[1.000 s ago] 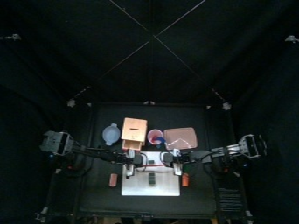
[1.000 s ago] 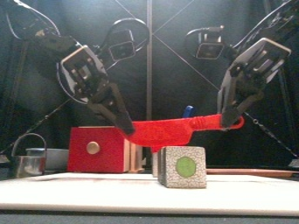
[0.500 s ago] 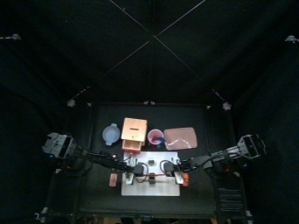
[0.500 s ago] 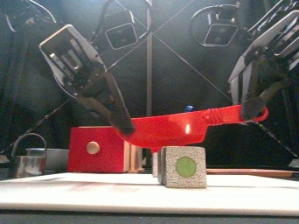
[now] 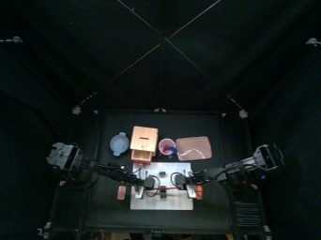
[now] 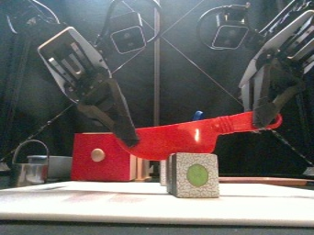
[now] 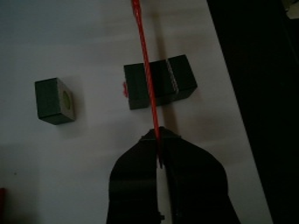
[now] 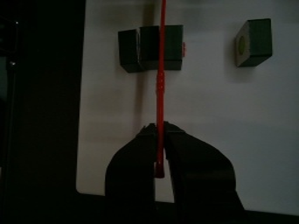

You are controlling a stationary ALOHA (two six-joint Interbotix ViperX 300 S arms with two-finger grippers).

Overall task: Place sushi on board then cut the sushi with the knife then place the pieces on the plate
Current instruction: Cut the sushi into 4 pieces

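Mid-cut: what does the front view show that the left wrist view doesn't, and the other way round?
Front only: the right hand holding the red knife by its handle, the blade's flat side, and the wooden box. Left wrist only: from above, a single piece lying apart from the roll, with the blade's line crossing the roll. Both: the left hand shut on the red knife, and sushi on the white board.

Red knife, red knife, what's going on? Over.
Both shut on the red knife: left hand at one end, right hand at the other. Knife over the sushi roll on the white board; one piece sits apart. Nothing in the way.
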